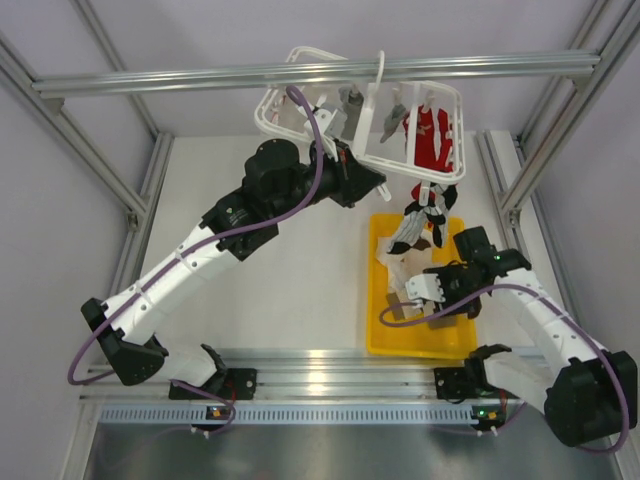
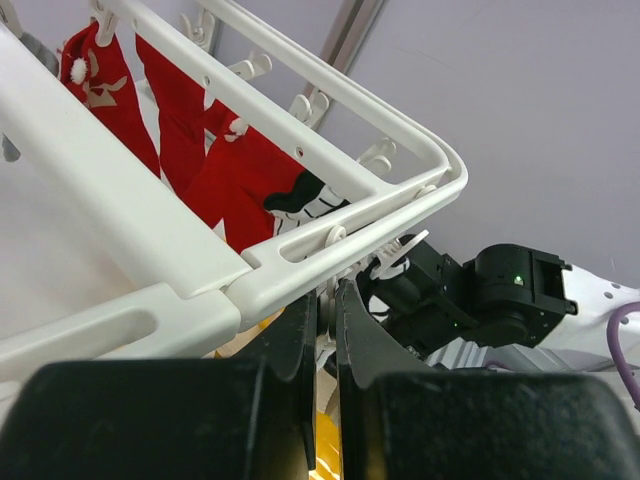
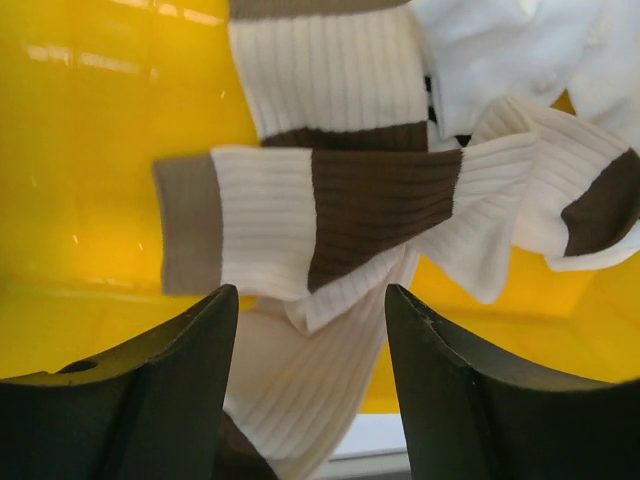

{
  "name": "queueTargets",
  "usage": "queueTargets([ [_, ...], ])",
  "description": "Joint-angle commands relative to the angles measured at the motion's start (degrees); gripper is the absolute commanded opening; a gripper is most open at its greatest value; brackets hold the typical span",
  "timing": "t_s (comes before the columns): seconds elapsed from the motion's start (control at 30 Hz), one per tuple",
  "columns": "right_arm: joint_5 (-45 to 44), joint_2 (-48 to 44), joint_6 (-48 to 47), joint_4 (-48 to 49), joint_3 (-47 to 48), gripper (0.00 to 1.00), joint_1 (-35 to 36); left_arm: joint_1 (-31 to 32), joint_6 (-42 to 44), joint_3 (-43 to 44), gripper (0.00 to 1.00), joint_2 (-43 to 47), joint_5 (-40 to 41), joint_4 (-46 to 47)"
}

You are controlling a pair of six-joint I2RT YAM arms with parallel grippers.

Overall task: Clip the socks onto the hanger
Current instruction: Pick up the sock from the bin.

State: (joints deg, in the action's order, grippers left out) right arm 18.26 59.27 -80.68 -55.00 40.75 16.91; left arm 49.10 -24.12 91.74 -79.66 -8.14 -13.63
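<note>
socks (image 3: 330, 210): cream with dark brown blocks and a tan cuff. They lie in a loose pile in the yellow tray (image 1: 380, 335), below the hanger's right half and well apart from it. None of these is on a clip.
hanger (image 1: 275, 125): a big white plastic frame with bars across it and small clips under it. Its hook is over the metal bar (image 1: 200, 78) at the far side.
left fingers (image 2: 326, 295): closed, with only a thin slit between them. The tips sit just under the hanger's rounded corner, beside a small white clip (image 2: 395, 262). I cannot tell if anything is pinched in the slit.
right fingers (image 3: 310, 295): partly open, right above the sock pile, far below the hanger. One folded sock shows in the gap. They hold nothing.
red cloth (image 1: 430, 135): red with white marks, hanging from clips on the hanger's right side.
striped cloth (image 1: 420, 220): black and white, hanging just below the red cloth, between the hanger and the tray.
surface (image 1: 300, 270): white, under the hanger, with the tray on its right part.
</note>
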Motion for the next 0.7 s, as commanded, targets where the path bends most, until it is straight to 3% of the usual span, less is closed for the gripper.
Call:
queueTargets([
  [0.0, 3.18, 1.45, -29.20, -7.13, 1.25, 0.60, -5.64, -0.76, -0.49, 1.16, 0.00, -0.32, 0.67, 4.40],
  [0.17, 3.01, 6.82, -45.24, -13.28, 4.95, 0.58, -6.97, -0.76, -0.67, 1.24, 0.00, -0.50, 0.50, 4.40],
  [0.37, -0.94, 5.87, -63.77, -13.29, 1.44, 0.54, -6.89, -0.76, -0.84, 1.33, 0.00, -1.02, 0.41, 4.40],
  [0.57, -1.83, 4.46, -73.73, -8.02, -3.13, 0.52, -6.19, -0.85, -1.54, 1.51, 0.00, -1.47, -0.12, 4.49],
  [0.67, -0.69, 5.68, -70.77, -7.75, -2.00, 0.52, -2.95, -0.94, -1.63, 1.51, 0.00, -1.55, 0.05, 4.40],
])
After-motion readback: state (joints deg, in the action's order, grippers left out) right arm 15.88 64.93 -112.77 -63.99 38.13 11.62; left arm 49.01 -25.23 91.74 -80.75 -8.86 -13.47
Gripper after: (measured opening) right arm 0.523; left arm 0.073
